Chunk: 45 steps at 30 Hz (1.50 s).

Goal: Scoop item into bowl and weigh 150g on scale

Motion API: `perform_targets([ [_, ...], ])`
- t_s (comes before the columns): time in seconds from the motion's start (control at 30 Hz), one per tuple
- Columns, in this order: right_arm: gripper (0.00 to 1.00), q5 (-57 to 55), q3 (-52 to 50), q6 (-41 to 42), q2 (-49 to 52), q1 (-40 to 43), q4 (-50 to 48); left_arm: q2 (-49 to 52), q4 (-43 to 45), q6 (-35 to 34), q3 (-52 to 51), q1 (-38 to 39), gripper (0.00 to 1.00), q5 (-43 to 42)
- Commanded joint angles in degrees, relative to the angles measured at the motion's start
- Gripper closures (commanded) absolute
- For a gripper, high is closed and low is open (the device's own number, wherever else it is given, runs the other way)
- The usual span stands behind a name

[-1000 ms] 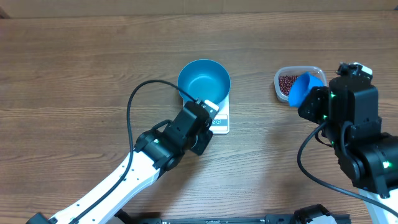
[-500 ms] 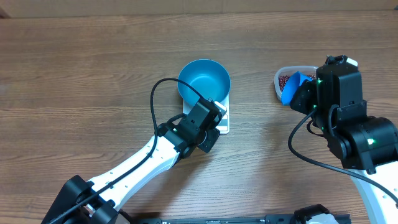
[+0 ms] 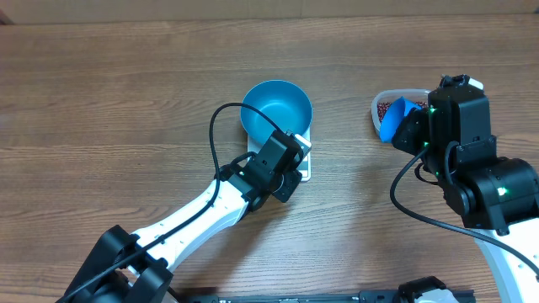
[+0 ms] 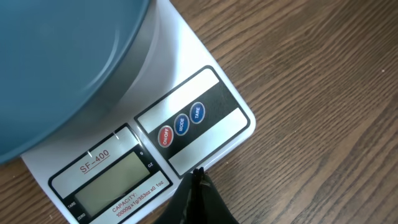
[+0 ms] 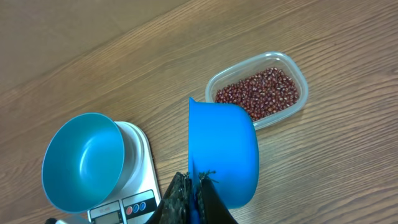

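The glossy round blue bowl (image 3: 276,108) sits on the flat white scale (image 4: 230,99), covering all but its front strip of display and round buttons. The left gripper (image 4: 198,174), dark fingers pressed together to a point, stands at that front edge (whether it touches, I cannot tell). Toward the right arm's side of the scale, across a band of wood-grain table (image 3: 345,143), the small maroon beans (image 5: 258,93) lie heaped in a clear rounded-rectangular tub (image 5: 280,59), and the right gripper (image 5: 193,186) is clamped on a smooth blue scoop (image 5: 224,149), held on edge above the tub's scale-side end.
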<state>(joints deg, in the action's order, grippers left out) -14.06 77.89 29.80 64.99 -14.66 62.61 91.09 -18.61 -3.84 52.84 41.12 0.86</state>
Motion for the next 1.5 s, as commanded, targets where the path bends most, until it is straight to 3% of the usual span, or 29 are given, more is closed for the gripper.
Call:
perform_targets([
  [0.0, 0.96, 0.5, 1.3, 0.2, -0.3, 0.3, -0.4, 1.8, 0.8, 1.3, 0.1, -0.3, 0.96, 0.2],
  [0.57, 0.96, 0.9, 1.3, 0.1, -0.3, 0.3, -0.4, 6.1, 4.1, -3.0, 0.1, -1.1, 0.96, 3.3],
  [1.47, 0.96, 0.9, 1.3, 0.1, -0.3, 0.3, -0.4, 10.5, 8.7, -3.5, 0.1, -1.1, 0.96, 4.2],
])
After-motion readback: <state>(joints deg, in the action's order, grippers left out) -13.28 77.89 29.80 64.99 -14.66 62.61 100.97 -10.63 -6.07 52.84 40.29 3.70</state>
